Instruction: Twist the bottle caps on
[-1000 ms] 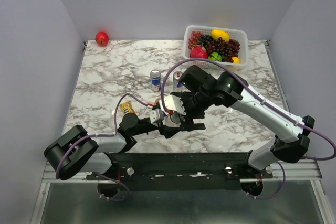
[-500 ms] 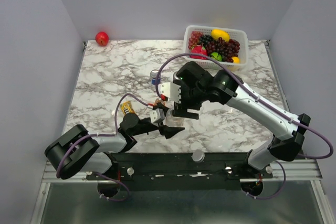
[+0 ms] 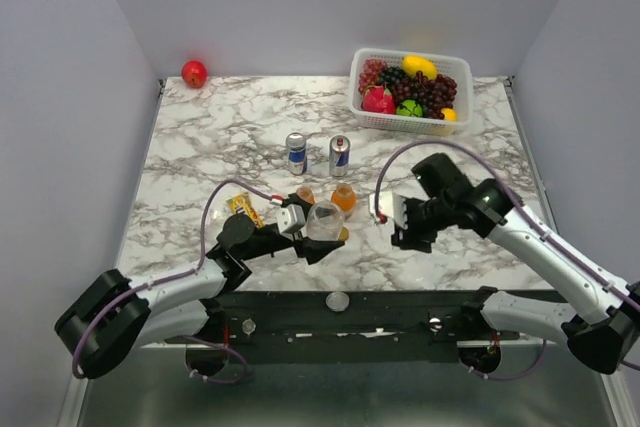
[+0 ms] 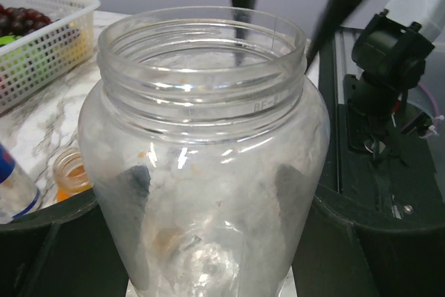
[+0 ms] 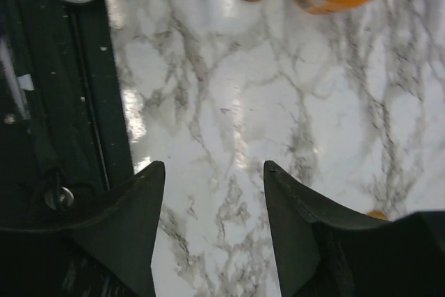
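Marble table (image 3: 200, 137) holds two cans (image 3: 296, 153) beyond the jar (image 3: 325, 219) pinched by left fingers (image 4: 334, 248); right fingers (image 5: 132, 227) spread.

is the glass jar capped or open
Open. The glass jar shows a bare threaded mouth in the left wrist view; the silver lid lies apart on the black rail.

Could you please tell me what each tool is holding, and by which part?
The left tool grips the clear transparent glass jar by its body, below the open threaded neck. The right tool is open and holds nothing.
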### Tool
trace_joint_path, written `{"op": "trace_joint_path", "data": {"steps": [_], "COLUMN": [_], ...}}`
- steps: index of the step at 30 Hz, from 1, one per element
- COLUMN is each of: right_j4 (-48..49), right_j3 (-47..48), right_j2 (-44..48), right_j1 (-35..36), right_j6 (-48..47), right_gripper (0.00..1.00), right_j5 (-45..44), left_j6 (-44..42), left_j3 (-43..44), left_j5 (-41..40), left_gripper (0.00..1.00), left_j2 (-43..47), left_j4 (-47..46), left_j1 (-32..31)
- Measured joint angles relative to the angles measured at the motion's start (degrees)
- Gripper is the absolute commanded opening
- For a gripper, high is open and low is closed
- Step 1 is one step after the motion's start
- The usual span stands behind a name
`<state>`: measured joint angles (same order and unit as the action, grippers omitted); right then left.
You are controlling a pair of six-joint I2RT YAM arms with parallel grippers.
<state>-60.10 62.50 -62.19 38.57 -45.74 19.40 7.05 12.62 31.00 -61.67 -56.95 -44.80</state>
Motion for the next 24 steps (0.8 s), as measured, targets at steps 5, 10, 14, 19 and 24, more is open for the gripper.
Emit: {"op": "trace_joint_path", "data": {"steps": [5, 10, 14, 19, 24], "right_j4": [9.25, 20.48, 28.28, 30.05, 29.07], "right_j3": [-11.13, -15.39, -16.22, -15.61, -15.28], "right_j2": [-1.95, -8.63, -14.38, -21.68, -25.68], "right_j1": [11.28, 17.88, 19.93, 22.38, 25.14], "right_j6": [-3.34, -5.20, -7.91, -11.19, -15.12], "right_gripper": [0.53, 0.52, 0.48, 0.49, 0.45], "right_j5": [4.59, 8.55, 12.24, 16.96, 20.79], "left_j6": [0.20, 0.70, 0.42, -0.61, -1.75], "left_j3": [1.64, 3.82, 3.87, 3.87, 3.85], "left_j5": [-2.60, -6.03, -8.72, -11.32, -13.03], "left_gripper": [0.00, 0.00, 0.00, 0.00, 0.00], "left_j2": [10.16, 19.47, 25.07, 26.43, 27.19], "left_j4": [13.64, 27.21, 35.98, 41.57, 42.77], "left_j1": [4.02, 7.85, 10.16, 12.68, 16.02]}}
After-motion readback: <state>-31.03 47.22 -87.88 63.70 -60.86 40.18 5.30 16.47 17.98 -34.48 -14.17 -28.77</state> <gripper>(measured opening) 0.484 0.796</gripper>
